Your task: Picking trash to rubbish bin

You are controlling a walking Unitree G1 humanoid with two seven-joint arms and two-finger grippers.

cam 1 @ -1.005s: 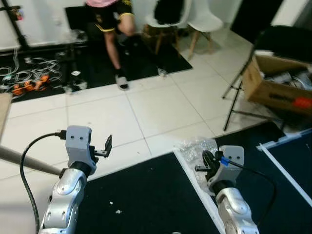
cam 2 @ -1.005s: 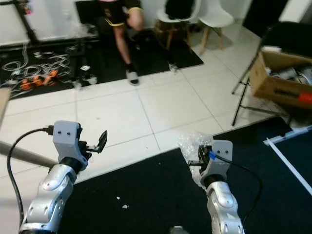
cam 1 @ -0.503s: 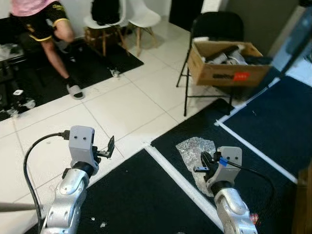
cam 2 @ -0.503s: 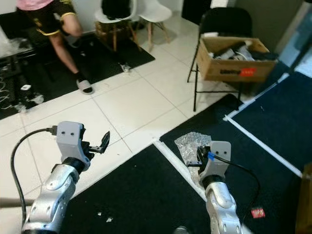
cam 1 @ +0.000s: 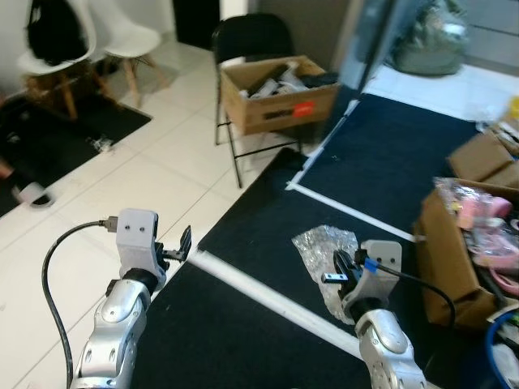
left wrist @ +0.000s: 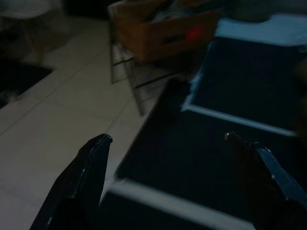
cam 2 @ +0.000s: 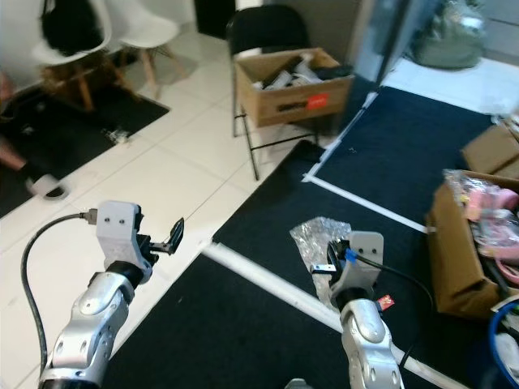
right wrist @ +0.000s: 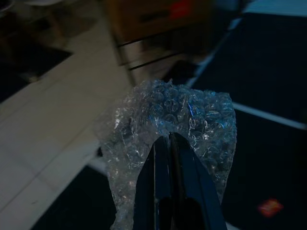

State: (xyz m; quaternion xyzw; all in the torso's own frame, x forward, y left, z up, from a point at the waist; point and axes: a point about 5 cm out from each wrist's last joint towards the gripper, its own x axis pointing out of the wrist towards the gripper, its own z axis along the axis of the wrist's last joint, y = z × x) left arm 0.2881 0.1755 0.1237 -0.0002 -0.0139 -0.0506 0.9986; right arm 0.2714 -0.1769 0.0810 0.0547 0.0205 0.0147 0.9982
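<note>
While the right gripper [right wrist: 169, 143] has its two black fingers pressed together, I see one crumpled sheet of clear bubble wrap [right wrist: 175, 125] pinched between them, held up in the air in front of the robot. From the head camera, that bubble wrap [cam 1: 323, 247] hangs over the black mat [cam 1: 268, 235] at the end of the right arm, and I count just this one piece in the grip.

My left gripper [left wrist: 168, 139] is held out over the edge where the mat meets the white tile floor [cam 1: 122, 186]. Its two fingers stand well apart, with nothing between them. From the head I see it [cam 1: 183, 242] raised at about the same height as the right one.

A white strip [cam 1: 259, 292] runs across the mat below the two grippers, and a second white strip [cam 1: 357, 212] crosses farther away. On the mat near the right arm lies one small red scrap [cam 2: 384, 303].

Beyond the mat I count one black folding chair [cam 1: 251, 40] with one open cardboard box [cam 1: 280, 93] resting on its seat; the box bears a red label and is full of mixed items. To the robot's right stands a second cardboard box [cam 1: 446, 251] holding pink things. Far off on the left are two white chairs [cam 1: 122, 40], one with a dark bag on it.
</note>
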